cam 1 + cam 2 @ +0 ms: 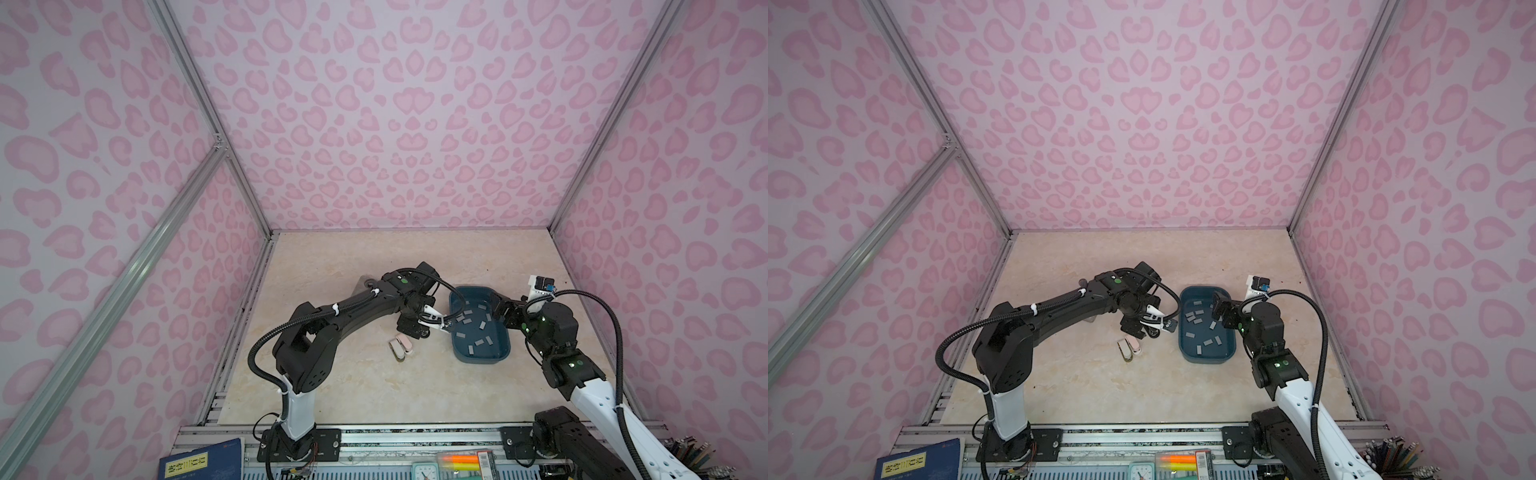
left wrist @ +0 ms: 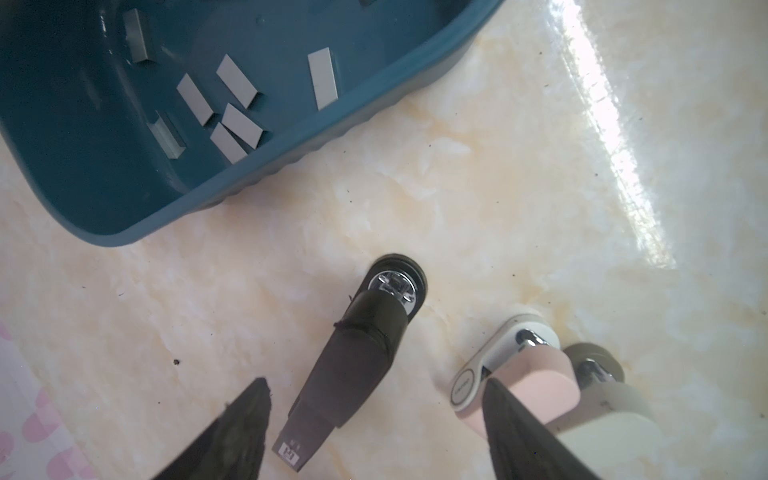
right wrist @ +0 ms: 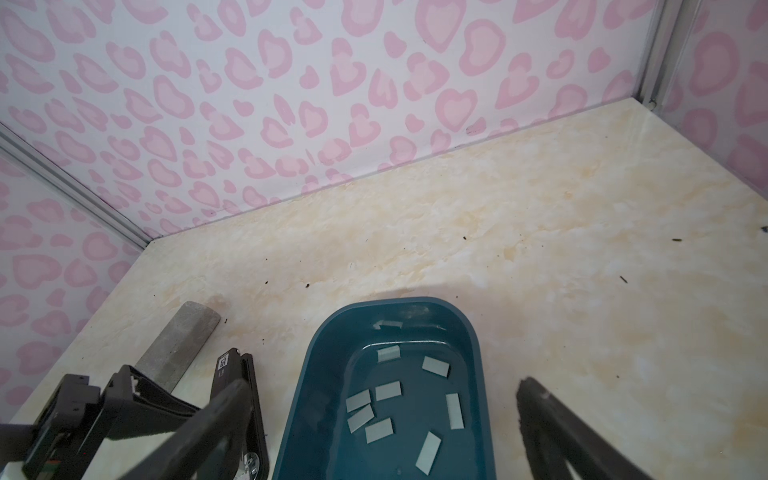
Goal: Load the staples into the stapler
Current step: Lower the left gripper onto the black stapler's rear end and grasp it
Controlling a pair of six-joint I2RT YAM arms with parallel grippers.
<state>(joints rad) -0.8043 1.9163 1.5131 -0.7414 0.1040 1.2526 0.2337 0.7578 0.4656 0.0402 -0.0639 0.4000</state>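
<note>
The black stapler lies flat on the marble table, between the spread fingers of my left gripper, which is open and clear of it on both sides. A grey part with a white label sticks out of the stapler's near end. In both top views the stapler is mostly covered by the left gripper. Several grey staples lie loose in a blue tray. My right gripper hangs open above the tray, holding nothing.
A small pink and white stapler lies beside the black one, right by one left finger. A grey speckled block rests behind the left arm. Patterned walls enclose the table on three sides.
</note>
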